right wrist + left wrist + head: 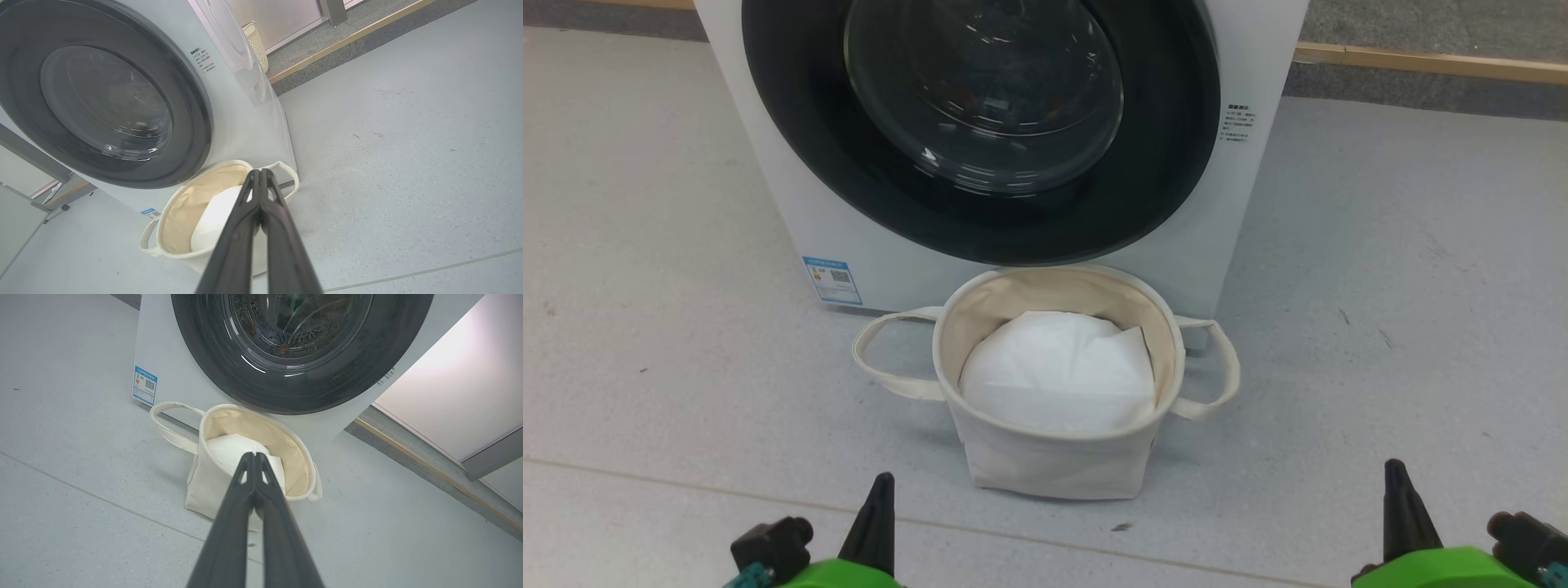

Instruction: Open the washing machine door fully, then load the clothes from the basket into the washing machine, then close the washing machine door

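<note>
- Head view: the washing machine (882, 269) stands on the floor (645, 286) with its door (984, 98) lying flat against the front, shut as far as I can judge. The basket (1045, 465) sits on the floor just under the door, touching or nearly touching the machine. Inside it I see a white sheet (1058, 376) and no clothes. The left gripper (882, 483) and right gripper (1395, 475) hang low, well apart from the basket, each with its fingers pressed together and holding nothing. The top of the door is cut off, so no handle or latch can be checked.
- Left wrist view: the left gripper (253, 457) points at the basket (200, 490) with its fingers pressed together. Behind the glass the drum (286, 330) shows an orange fleck, possibly the clothes, but reflections make it too unclear to say. The risk is that a door merely resting closed, not latched, could swing out again.
- Right wrist view: the right gripper (260, 173) is also pressed together and holds nothing. The light basket (179, 204) sits close under the door (106, 102), so an arm reaching low for the door could knock it over. The door's hinge side is hard to make out.
</note>
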`<state>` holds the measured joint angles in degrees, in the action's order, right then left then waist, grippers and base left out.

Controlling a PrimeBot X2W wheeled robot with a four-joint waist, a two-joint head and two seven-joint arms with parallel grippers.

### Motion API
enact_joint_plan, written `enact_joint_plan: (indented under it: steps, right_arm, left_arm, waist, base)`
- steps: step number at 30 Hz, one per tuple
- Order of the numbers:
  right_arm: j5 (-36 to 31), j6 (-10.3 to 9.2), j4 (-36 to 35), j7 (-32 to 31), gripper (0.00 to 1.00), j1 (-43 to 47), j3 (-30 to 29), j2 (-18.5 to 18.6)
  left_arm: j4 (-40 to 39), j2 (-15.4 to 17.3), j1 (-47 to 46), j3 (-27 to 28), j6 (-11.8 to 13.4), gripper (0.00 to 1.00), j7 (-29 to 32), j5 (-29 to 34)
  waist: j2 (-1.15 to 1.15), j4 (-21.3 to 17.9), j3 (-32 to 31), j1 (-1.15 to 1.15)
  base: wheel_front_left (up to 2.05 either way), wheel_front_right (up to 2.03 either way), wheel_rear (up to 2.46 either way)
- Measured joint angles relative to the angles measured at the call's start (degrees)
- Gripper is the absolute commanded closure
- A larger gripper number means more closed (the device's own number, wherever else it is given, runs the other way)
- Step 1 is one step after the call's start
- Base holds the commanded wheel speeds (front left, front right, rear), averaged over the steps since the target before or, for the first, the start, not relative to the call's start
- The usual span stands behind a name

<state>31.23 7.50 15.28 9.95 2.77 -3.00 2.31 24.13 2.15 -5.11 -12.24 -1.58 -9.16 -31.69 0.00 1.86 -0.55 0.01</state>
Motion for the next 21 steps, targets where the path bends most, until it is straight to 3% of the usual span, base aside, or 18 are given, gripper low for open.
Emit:
enact_joint_plan:
  steps: [21]
  right_arm:
    - [13.30, 0.00, 0.07, -3.53, 1.00, -1.18, -1.00, 0.01]
  left_arm:
    - [-1.77, 0.00, 0.01, 3.65, -1.03, 1.00, 3.37, -13.16]
  waist:
    - [0.00, -0.41, 0.16, 0.00]
  base:
    - [0.00, 0.00, 0.00]
